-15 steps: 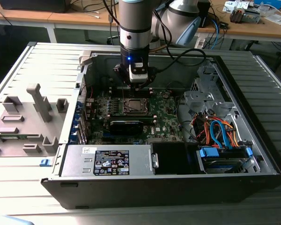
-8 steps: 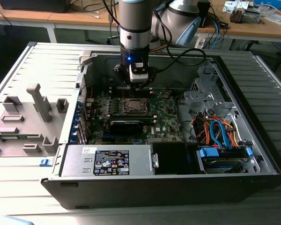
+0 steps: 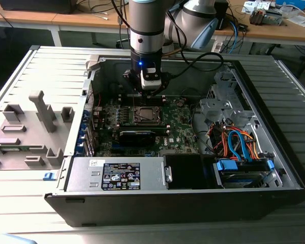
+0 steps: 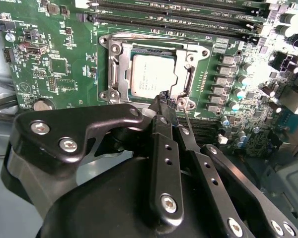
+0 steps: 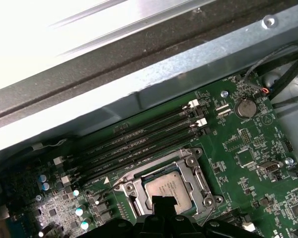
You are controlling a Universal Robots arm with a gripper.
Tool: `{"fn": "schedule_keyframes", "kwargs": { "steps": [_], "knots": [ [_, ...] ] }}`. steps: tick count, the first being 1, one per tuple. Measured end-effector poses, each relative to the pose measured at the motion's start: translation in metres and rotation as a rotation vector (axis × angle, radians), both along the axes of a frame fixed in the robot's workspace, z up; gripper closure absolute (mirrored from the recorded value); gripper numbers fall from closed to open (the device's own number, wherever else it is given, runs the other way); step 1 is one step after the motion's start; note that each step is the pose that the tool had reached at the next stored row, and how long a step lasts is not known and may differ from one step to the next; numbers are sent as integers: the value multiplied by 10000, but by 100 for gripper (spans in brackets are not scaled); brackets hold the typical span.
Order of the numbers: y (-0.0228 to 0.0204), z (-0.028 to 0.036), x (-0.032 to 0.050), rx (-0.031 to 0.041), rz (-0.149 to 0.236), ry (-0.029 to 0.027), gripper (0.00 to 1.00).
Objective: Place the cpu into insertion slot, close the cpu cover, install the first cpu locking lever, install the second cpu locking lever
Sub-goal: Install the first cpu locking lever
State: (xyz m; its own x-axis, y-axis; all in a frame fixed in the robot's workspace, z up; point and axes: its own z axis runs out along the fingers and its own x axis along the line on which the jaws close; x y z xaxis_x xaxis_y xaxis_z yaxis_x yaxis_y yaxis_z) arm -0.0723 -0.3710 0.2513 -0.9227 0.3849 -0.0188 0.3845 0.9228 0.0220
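Judging by its build, the cpu (image 4: 151, 77) is a light, rigid little square that would tolerate no scraping or tilting. Its plain silver-grey metal top looks sturdy, but the contact side is surely delicate, so the edges are the only sensible place to take it. It lies flat in the insertion slot (image 4: 109, 94) on the green motherboard (image 4: 59, 64), inside the open computer case (image 3: 274, 152) and beside the long black memory slots (image 5: 139, 144). The cpu cover (image 4: 189, 74), a thin silver frame with a cut-out centre, appears to lie down over it, so only the chip's top shows through the opening and its edges are out of reach. That cover looks like stiff sheet metal, slick and hard, better pushed than pinched. A thin wire locking lever (image 4: 187, 121) stands up just beside one corner of the socket; it is probably springy and would want holding near its free end. The tool (image 4: 165, 98) hangs low inside the case over that corner, its fingertips drawn together with no gap that I can make out. The lever is not nipped between them.
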Motion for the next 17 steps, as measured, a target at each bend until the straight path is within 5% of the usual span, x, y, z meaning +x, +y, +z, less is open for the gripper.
{"fn": "schedule_keyframes", "kwargs": {
  "steps": [17],
  "knots": [
    [0,0,0,0,282,0,89]
  ]
}}
